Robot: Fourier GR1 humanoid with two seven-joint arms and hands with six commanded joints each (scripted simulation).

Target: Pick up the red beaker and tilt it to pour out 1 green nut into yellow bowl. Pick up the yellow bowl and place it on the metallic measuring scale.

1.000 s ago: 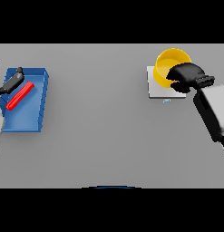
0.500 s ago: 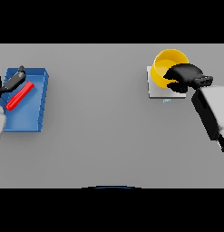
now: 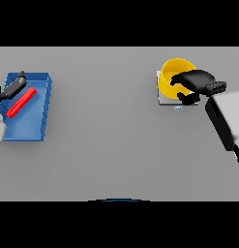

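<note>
The yellow bowl (image 3: 173, 77) sits on the metallic scale (image 3: 163, 100) at the right side of the table. My right hand (image 3: 197, 81) is at the bowl's right rim, fingers curled over the edge and thumb below it, shut on the bowl. The red beaker (image 3: 21, 102) lies on its side, diagonally, in a blue tray (image 3: 29, 127) at the far left. My left hand (image 3: 12, 87) hovers over the tray's upper left corner, just above the beaker, with straight fingers that hold nothing. No green nut is visible.
The blue tray has raised walls and reaches close to the table's left edge. The scale's small display tab (image 3: 177, 107) sticks out on its near side. Bare grey tabletop (image 3: 106, 121) stretches between tray and scale.
The yellow bowl has shifted slightly down and to the left over the scale, with my right hand following it. My left hand and the red beaker have barely moved.
</note>
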